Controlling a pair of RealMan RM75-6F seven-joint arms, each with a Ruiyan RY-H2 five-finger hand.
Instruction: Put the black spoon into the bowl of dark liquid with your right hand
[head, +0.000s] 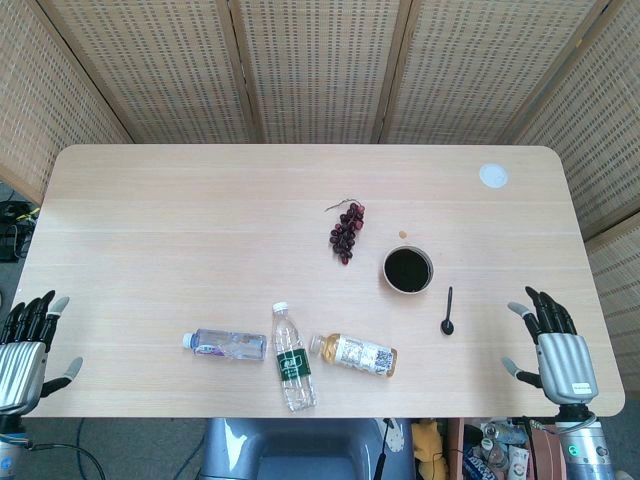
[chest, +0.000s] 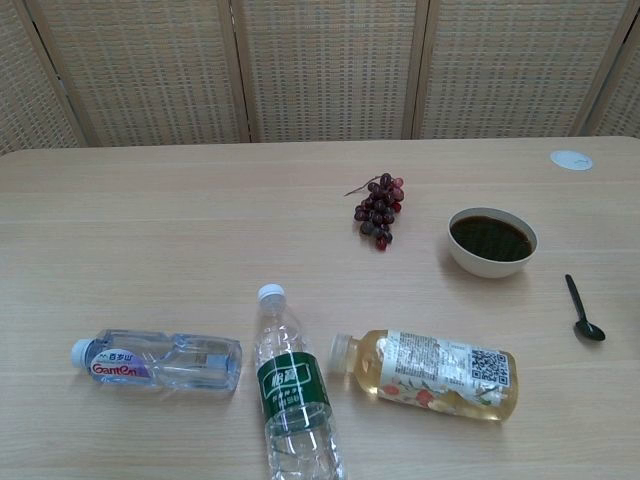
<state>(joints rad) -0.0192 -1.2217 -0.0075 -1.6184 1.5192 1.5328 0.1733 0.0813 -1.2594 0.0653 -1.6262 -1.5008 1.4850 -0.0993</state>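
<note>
Wicker screens backing light tabletop (head: 200, 210). Black spoon (head: 448, 311) lying flat just right of bowl of dark liquid (head: 408, 269), untouched. Right hand (head: 556, 347) raised at tabletop edge, fingers apart, holding nothing; left hand (head: 28, 345) likewise. Risk: thin flat spoon slipping from fingers, or bumping bowl and spilling.

"Ganten" on the small clear bottle (chest: 160, 361), other labels illegible.
</note>
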